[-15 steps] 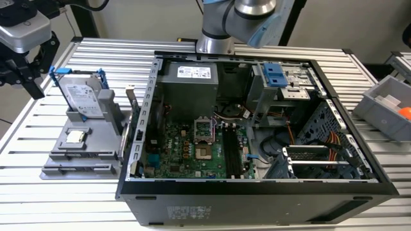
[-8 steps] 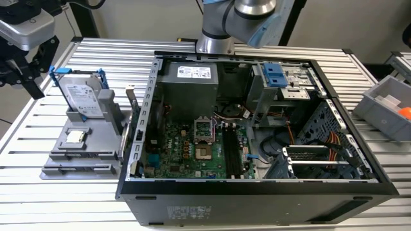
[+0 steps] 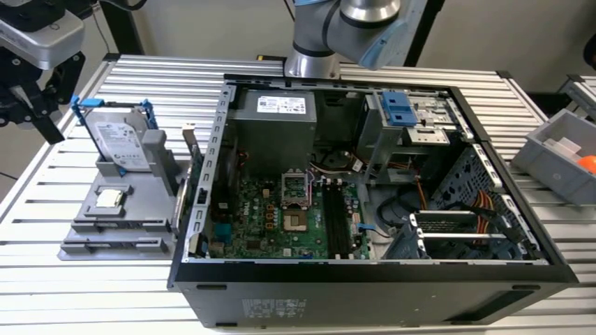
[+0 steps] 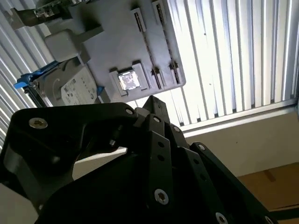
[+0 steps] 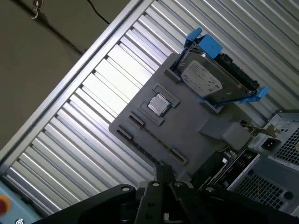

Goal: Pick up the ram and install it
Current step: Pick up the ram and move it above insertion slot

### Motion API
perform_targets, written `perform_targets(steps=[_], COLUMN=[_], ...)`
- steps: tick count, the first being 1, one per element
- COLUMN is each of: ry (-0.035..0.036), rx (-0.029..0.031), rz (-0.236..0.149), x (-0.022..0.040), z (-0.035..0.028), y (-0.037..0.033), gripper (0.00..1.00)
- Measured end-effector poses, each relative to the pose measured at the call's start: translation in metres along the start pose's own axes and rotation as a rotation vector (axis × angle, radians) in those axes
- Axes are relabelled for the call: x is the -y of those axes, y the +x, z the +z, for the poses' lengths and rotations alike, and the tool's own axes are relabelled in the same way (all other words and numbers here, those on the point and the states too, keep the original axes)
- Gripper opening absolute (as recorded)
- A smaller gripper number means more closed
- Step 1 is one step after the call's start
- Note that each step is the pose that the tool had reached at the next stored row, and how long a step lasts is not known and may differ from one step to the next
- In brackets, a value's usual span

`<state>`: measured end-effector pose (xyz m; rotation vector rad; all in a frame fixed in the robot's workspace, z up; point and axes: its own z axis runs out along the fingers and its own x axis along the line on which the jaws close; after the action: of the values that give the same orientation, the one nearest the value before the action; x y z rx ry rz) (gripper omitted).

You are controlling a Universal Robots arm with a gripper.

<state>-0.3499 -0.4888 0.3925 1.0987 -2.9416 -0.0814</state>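
The gripper (image 5: 161, 170) hangs over the grey tray (image 5: 187, 126), fingertips pinched together with nothing between them. In the tray's long slot lies a thin dark strip, seemingly the ram (image 5: 155, 143), edge-on. Near it, the drive (image 5: 208, 77) in blue clips wears a white label, print unreadable.

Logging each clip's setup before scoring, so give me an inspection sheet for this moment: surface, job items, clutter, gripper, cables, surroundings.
Surface: slatted metal table carrying an open computer case.
Job's things: the ram cannot be picked out for sure; the long black slots on the motherboard look empty.
Clutter: grey fixture tray with a hard drive in a blue caddy and a processor chip; grey bin at the exterior view's right.
Gripper: the gripper hangs above the tray, apart from it.
Cables: coloured wires inside the case.
Surroundings: floor beside the table; a robot arm at its far edge, a cardboard box nearby.
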Motion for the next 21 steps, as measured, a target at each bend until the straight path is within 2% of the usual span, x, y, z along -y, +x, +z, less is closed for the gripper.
perform_targets(steps=[15, 21], ry=[-0.0023, -0.0034], rx=[-0.0063, -0.0095], rz=[-0.129, -0.196], x=[-0.0003, -0.0005], z=[0.0000, 0.0000], y=[-0.0002, -0.0005], gripper=[0.00, 0.00])
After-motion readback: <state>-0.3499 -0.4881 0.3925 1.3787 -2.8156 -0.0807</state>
